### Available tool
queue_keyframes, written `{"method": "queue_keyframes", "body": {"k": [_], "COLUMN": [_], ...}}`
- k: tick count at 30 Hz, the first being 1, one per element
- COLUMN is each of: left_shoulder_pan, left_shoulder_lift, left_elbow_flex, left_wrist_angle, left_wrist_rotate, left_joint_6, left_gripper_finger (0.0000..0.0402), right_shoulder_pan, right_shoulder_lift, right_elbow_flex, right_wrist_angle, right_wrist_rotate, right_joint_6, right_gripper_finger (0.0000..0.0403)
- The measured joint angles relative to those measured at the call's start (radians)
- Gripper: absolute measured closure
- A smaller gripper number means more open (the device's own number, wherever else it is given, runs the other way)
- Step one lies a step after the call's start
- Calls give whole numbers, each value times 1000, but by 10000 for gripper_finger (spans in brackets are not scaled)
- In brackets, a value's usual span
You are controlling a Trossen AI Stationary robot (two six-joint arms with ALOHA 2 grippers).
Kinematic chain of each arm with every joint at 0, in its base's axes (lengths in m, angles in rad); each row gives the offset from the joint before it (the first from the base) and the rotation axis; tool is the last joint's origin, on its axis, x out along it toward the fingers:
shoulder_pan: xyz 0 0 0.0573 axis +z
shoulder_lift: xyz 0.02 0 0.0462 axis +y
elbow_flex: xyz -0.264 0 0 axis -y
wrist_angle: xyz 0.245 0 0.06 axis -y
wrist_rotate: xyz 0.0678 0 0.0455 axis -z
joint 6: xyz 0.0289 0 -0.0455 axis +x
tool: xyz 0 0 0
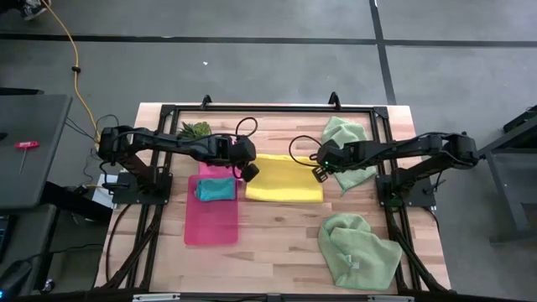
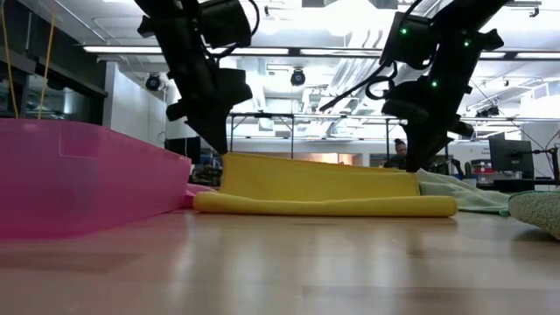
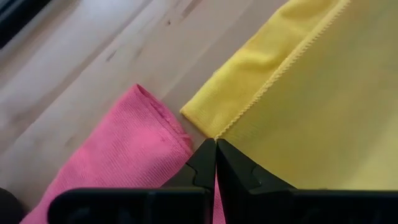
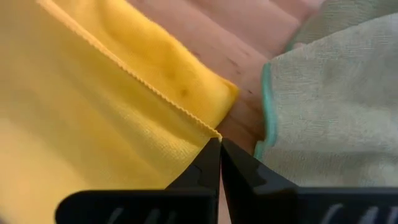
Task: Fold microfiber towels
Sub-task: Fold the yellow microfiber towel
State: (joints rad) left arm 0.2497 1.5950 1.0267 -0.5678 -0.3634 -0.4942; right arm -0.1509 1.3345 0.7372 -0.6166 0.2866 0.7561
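Observation:
The yellow towel (image 1: 285, 179) lies folded at the table's middle, its fold (image 2: 324, 206) on the wood toward the near edge. Its upper layer (image 2: 319, 178) stands raised and stretched between my grippers. My left gripper (image 1: 250, 172) is shut on that layer's left corner, and my right gripper (image 1: 320, 174) on its right corner. A hot pink towel (image 3: 134, 143) lies folded just left of the yellow one. A teal towel (image 1: 215, 189) rests folded in the pink tray (image 1: 210, 226). Two pale green towels lie crumpled, one at the far right (image 1: 348, 151) and one at the near right (image 1: 357, 252). My left gripper pinches the left corner of the yellow towel's upper layer (image 3: 219, 132), where the hemmed edge ends, between its two fingertips. It comes slanting down from above. The lower layer stays on the table beyond the hem. My right gripper pinches the right corner of the same upper layer (image 4: 210, 129) at the end of its hem, slanting down from above. The layer runs taut across to the other gripper, held up off the lower layer, while the fold rests on the table.
A small spiky green plant (image 1: 195, 129) stands at the far left behind my left arm. The pink tray's wall (image 2: 79, 175) rises left of the yellow towel. Bare wood lies in front of the yellow towel toward the near edge.

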Motion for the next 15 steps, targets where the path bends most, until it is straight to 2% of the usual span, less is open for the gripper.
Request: {"method": "queue_keyframes", "body": {"k": [6, 15], "left_shoulder_pan": [5, 5], "left_shoulder_lift": [4, 4], "left_elbow_flex": [0, 0], "left_wrist_angle": [11, 12], "left_wrist_rotate": [-22, -51], "left_joint_6": [0, 0], "left_gripper_finger": [397, 396], "right_shoulder_pan": [0, 0], "right_shoulder_lift": [0, 0], "right_elbow_flex": [0, 0], "right_wrist_angle": [6, 20], "right_wrist_rotate": [51, 58], "right_joint_6": [4, 4], "right_gripper_finger": [403, 403]}}
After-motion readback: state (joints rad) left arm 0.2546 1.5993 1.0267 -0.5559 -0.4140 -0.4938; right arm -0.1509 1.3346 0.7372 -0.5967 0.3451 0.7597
